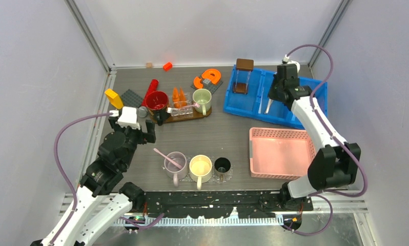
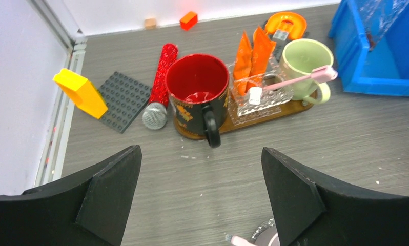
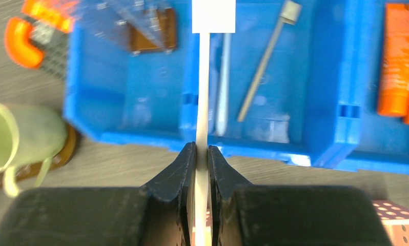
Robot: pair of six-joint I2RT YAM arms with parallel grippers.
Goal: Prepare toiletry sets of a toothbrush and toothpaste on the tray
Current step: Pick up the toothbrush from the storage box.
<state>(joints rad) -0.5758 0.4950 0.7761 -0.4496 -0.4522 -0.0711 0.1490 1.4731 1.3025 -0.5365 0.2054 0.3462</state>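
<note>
Where the left gripper (image 2: 201,164) hangs over bare table, we see its jaws wide apart, gripping nothing. Just beyond it, a red mug (image 2: 197,82) bears a yellow print on its dark side, too blurred to read. On the wooden tray (image 2: 294,106) we count two orange toothpaste tubes (image 2: 253,54) upright in a glass holder (image 2: 243,110) and one pink toothbrush (image 2: 300,78) lying across the green mug (image 2: 315,61). Further right, over the blue bin (image 3: 141,138), the right gripper (image 3: 201,151) is clamped on one white toothbrush (image 3: 203,92). One pale brush (image 3: 223,87) and one grey rod (image 3: 264,66) lie in the middle compartment. Two more orange tubes (image 3: 397,56) lie in the right one.
</note>
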